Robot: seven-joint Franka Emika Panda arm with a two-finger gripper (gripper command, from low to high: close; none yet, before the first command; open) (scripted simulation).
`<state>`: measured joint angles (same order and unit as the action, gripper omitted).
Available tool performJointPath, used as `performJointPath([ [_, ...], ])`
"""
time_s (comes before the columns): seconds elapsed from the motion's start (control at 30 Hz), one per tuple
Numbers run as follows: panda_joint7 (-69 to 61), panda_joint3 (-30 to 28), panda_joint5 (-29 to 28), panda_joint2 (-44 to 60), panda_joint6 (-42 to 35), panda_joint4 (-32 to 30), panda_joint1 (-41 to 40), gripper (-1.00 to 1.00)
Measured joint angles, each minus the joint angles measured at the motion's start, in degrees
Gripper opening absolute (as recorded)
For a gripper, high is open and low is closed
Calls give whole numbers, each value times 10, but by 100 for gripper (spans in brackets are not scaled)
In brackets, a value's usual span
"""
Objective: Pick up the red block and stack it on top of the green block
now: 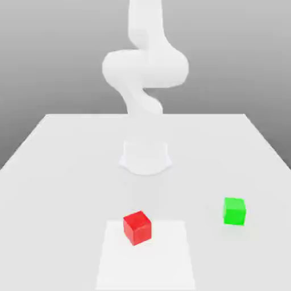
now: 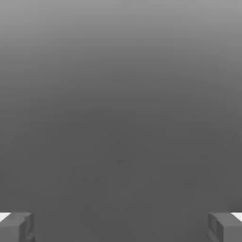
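Starting near edge, working back:
pad [image 1: 146, 267]: paler square patch on the table [image 1: 51, 170], at the middle of the near edge.
red block [image 1: 137, 227]: sits on the pad's far edge, a bit toward the exterior view's left corner of it. Turned slightly, one vertical edge faces the camera. Nothing touching it.
green block [image 1: 234, 211]: off the pad, on bare table toward the exterior view's right edge, slightly farther back than red. Well apart from red. Top face free.
arm [image 1: 145, 68]: base near the table's middle, links folded up high behind both blocks. Not near either one.
gripper [image 2: 121, 227]: hand view catches two fingertips [image 2: 16, 227] at opposite sides, spread wide, nothing between them. Camera looks at plain grey, no block in sight.
step: judging approach not begun; red not grasped, stack not done.
handling (judgement): red looks like a small rigid cube, likely light, flat smooth faces. Not fragile. Could slip if pinched on corners.
grasp: take two opposite side faces from above, wrist rotated to match the block's yaw, centred.
risk: off-centre release on green may tip it.
markings: no writing or labels readable on anything.
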<state>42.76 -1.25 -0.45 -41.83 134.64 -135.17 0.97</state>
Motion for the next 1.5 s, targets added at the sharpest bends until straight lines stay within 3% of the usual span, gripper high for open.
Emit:
performJointPath([
  [0.57,-279,-88,-14,357,248,-274,56,0],
  [0.8,-352,-37,58,514,375,-274,22,0],
  [0.83,-358,-26,66,531,389,-272,14,-100],
  [1.07,-358,-23,66,533,391,-271,10,-100],
  [1.3,-311,-42,1,403,280,-290,12,-100],
  [1.5,-211,39,25,357,232,-287,106,-100],
])
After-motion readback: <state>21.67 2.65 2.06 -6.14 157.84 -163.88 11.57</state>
